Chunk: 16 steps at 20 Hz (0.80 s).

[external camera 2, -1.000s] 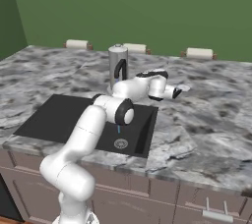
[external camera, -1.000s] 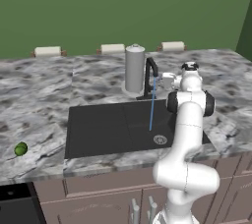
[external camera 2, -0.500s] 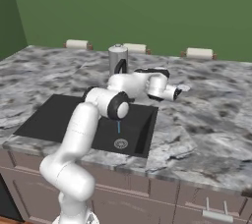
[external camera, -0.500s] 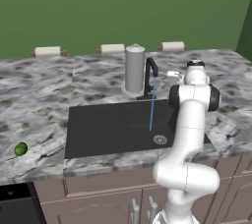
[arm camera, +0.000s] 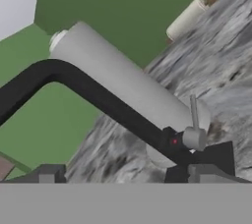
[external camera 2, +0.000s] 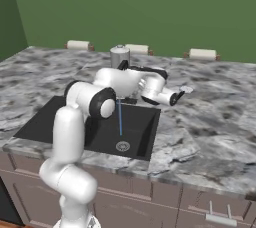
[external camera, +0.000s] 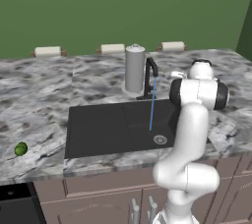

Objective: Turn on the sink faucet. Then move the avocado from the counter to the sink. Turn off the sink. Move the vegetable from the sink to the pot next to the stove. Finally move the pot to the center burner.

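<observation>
Sink faucet (arm camera: 98,101) comes first, since our gripper (arm camera: 128,176) sits just beside it, with its fingers spread wide and nothing between them. In the hand view the black spout crosses right ahead of the fingertips. The faucet's small side lever (arm camera: 194,120) stands up close by, and nothing touches it.

Little has changed at the hand over the last second. It has kept its place on the right of the faucet, and the fingers eased only a touch wider. The arm behind it has moved more, with the elbow swinging up and across in front of the faucet.

A thin blue stream of water (external camera: 152,105) falls from the faucet tip into the sink (external camera: 98,129), just as it did a second ago, and lands near the drain (external camera: 160,139). We judge the first step done, and the arm looks to be folding away for the next one.

Behind the faucet stands the grey canister (external camera: 134,68), almost touching it. The avocado (external camera: 20,149) lies on the counter (external camera: 98,78) well apart from the faucet, far to its left and nearer the front edge. We expect a long reach or a drive leftward to fetch it.
</observation>
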### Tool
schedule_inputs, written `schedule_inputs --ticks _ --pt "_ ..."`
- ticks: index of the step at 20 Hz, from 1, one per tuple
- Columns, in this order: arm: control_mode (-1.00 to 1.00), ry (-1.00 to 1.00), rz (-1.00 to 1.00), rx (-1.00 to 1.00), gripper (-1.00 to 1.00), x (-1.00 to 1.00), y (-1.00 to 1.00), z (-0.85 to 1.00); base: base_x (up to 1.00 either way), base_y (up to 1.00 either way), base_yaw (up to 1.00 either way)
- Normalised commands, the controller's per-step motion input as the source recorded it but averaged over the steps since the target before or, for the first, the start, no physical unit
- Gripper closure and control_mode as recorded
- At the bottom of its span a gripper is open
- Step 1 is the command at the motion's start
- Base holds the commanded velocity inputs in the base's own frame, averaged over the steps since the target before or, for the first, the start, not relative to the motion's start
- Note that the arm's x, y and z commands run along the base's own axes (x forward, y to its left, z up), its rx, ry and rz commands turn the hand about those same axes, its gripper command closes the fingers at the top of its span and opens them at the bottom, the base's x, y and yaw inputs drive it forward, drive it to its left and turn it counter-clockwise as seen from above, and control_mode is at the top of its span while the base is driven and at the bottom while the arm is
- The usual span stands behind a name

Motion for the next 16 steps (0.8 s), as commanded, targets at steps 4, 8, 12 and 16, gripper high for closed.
schedule_inputs --ticks 4,8,12,16 --pt "-1.00 0.00 -0.15 -0.08 -1.00 -0.57 0.00 0.47 0.00 0.00 0.00" --pt "-1.00 0.00 -0.12 -0.11 -1.00 -0.54 0.00 0.52 0.00 0.00 0.00" --pt "-1.00 0.00 -0.08 -0.11 -1.00 -0.46 0.01 0.46 0.00 0.00 0.00" --pt "-1.00 0.03 -0.03 -0.13 -1.00 -0.51 0.07 0.45 0.00 0.00 0.00"
